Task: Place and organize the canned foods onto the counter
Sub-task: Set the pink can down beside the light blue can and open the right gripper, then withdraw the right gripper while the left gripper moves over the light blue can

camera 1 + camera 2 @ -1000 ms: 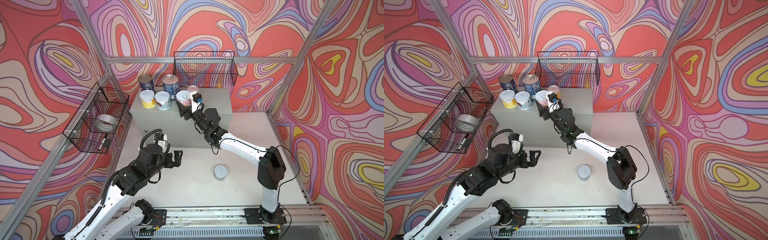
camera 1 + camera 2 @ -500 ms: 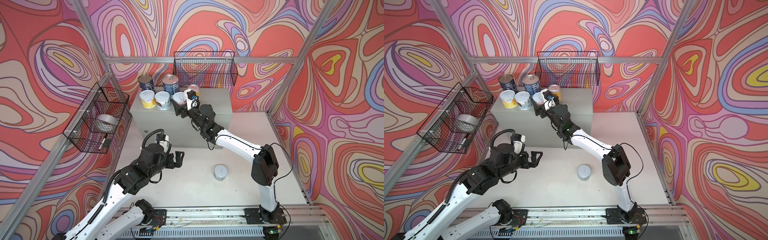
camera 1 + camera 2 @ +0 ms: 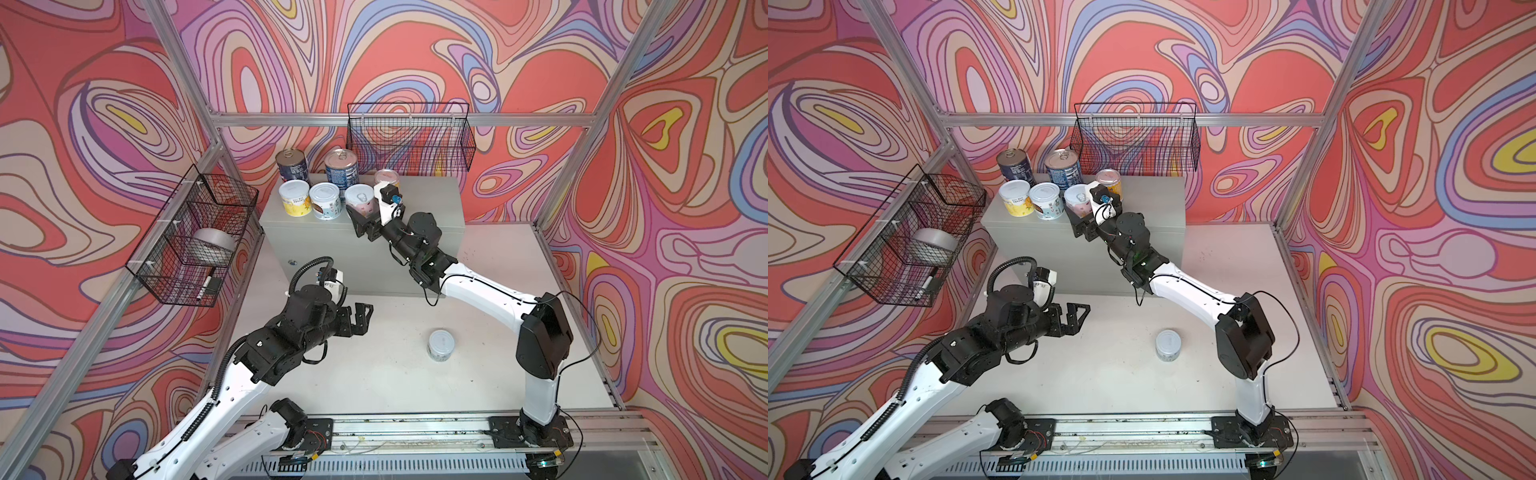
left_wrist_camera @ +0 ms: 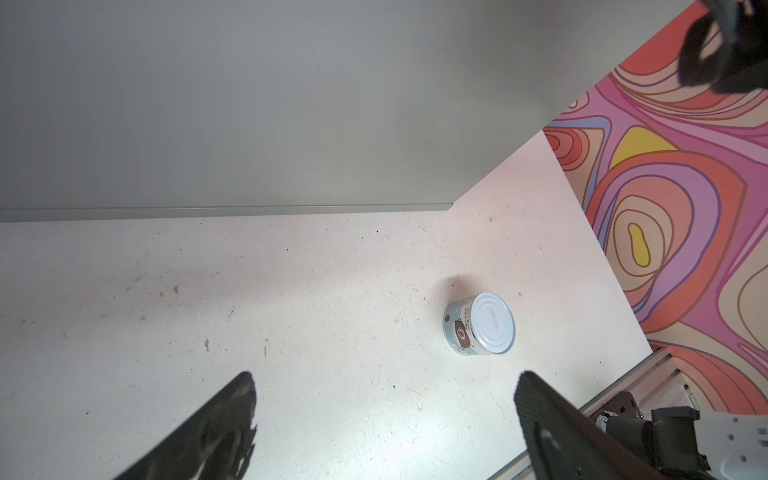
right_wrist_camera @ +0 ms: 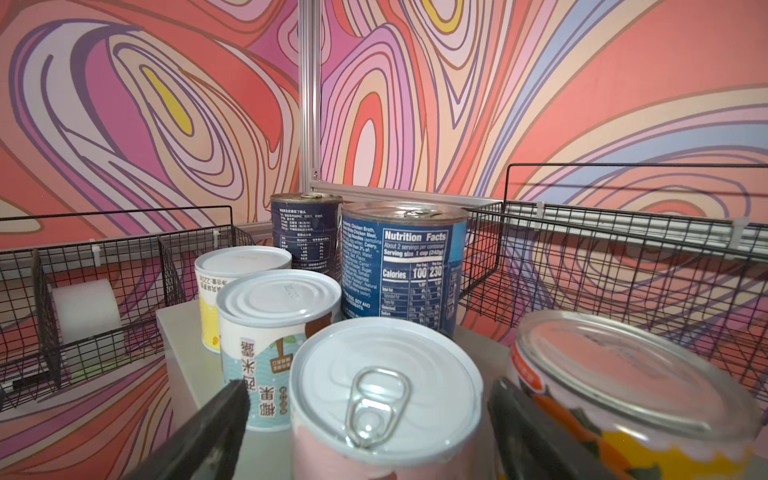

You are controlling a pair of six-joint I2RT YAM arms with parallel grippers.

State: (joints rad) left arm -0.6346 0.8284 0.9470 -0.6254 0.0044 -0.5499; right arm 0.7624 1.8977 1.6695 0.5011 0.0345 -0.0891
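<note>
My right gripper (image 5: 369, 390) stands open around the pink can (image 3: 360, 199). One of its fingers (image 5: 212, 424) is on each side, with a gap showing, so nothing is gripped. The pink can sits on the counter (image 3: 428, 203), upper middle of both top views, in a front row with the pale blue can (image 3: 325, 202) and the yellow can (image 3: 295, 199). The left dark-blue can (image 3: 292, 165) and the right dark-blue can (image 3: 341, 168) stand behind them, and the orange-labelled can (image 3: 388, 178) is just beside my wrist. My left gripper (image 4: 386, 378) hangs wide open and empty over the white table (image 3: 386, 374), left of centre. The short can (image 3: 441, 345) stands alone on that table, lower middle.
</note>
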